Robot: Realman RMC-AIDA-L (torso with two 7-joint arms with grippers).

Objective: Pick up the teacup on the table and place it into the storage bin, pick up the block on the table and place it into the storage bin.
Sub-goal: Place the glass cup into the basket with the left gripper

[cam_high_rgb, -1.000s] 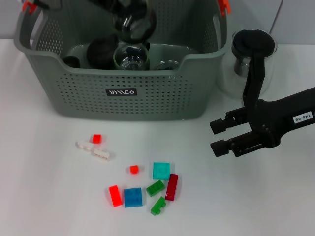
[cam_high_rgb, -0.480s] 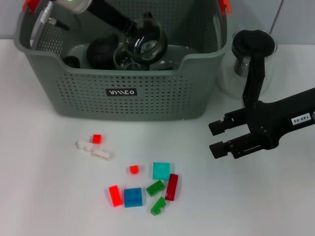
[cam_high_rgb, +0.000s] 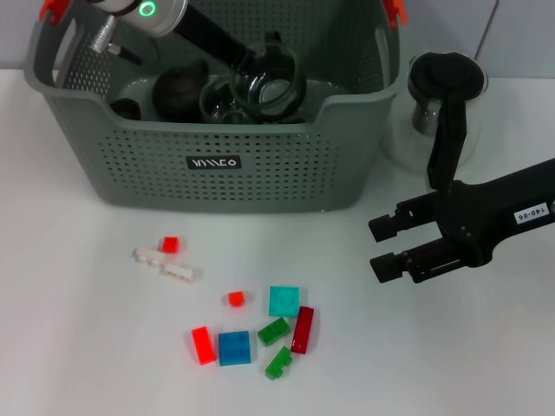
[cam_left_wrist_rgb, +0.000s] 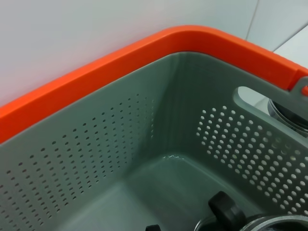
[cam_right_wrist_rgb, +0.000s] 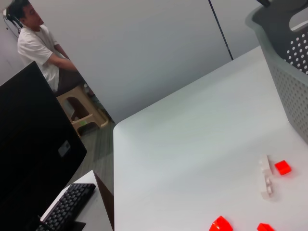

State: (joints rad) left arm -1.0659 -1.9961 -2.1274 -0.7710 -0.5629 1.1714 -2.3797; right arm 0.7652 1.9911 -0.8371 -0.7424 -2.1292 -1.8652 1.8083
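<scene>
teacup point(cam_high_rgb: 269, 78) shifted rightward in storage bin point(cam_high_rgb: 260, 173) | tilted, mouth facing camera | left claw point(cam_high_rgb: 245, 62) gripping it | right claw point(cam_high_rgb: 388, 245) parted

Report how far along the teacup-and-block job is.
In hand: the left arm reaches into the storage bin, lowering the glass teacup among the cups already inside; it has not let go yet. Left: every block, such as the blue block and the red block, lies on the table. The right gripper waits open beside them.
</scene>
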